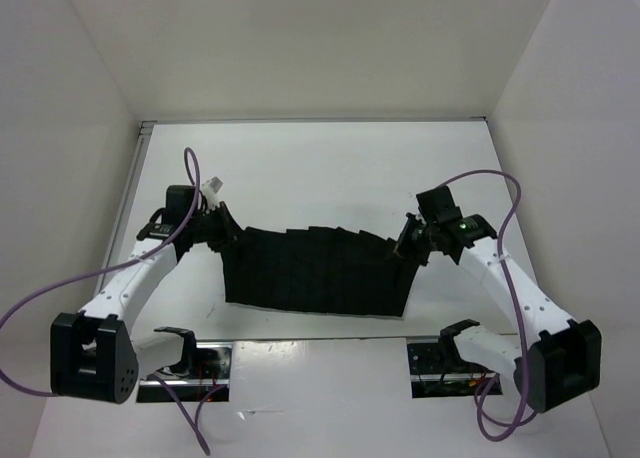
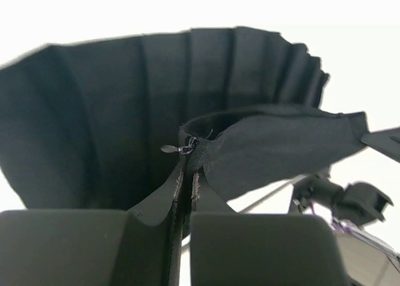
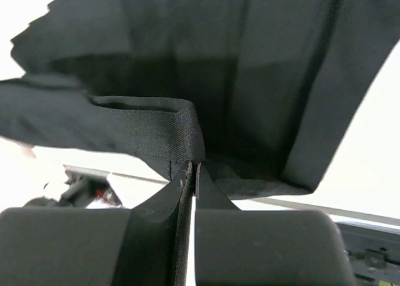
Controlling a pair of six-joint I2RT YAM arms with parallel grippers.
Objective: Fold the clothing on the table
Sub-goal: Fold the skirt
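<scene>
Both arms' jaws pinch the clothing (image 1: pixel 315 273) at its ends, stretched left-to-right, hem (image 1: pixel 315 306) toward the far edge.

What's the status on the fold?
Left gripper shut on clothing, top edge. Right gripper shut on its other end. Cloth spread between them. No obstacles seen.

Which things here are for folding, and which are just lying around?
For the job:
- black skirt
- left gripper and right gripper, each pinching its waistband
- table under it

Just there:
- purple cables
- white walls
- black brackets near the arm bases
</scene>
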